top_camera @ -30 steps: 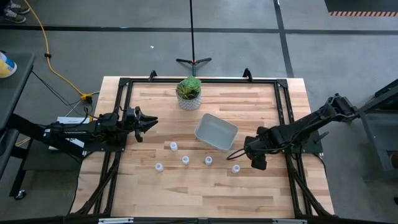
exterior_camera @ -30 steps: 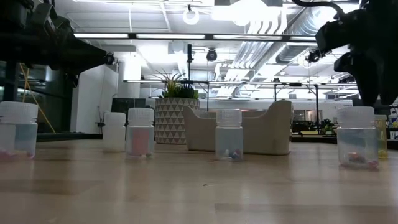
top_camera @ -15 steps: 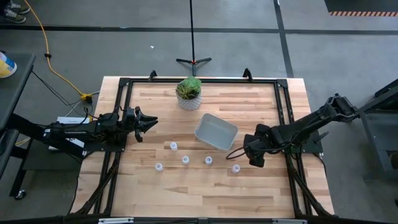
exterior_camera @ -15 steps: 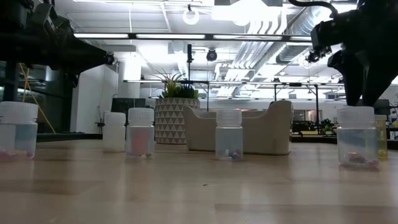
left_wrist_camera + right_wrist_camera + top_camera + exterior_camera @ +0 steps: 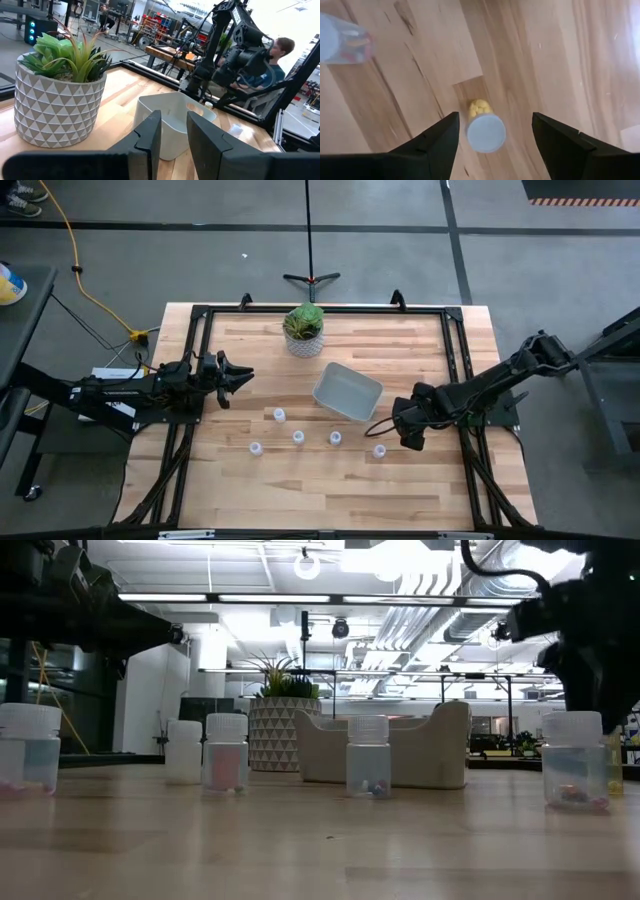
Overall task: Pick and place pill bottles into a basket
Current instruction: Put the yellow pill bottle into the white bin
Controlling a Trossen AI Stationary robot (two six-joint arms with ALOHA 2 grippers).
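**Right gripper lined up over a yellow-filled bottle**

The step in hand looks like the approach for a pick. The right gripper (image 5: 492, 137) hovers over a pill bottle (image 5: 485, 131) with yellow content, just right of the basket (image 5: 347, 392). Its fingers stand wide apart, one on each side of the cap, touching nothing. The next move probably calls for lowering and closing.

The left gripper (image 5: 172, 140) waits left of the basket, fingers partly apart and empty.

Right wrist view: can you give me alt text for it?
The right gripper points down with open jaws either side of a pill bottle holding yellow pills, standing on the wooden table. Another bottle shows at the edge.
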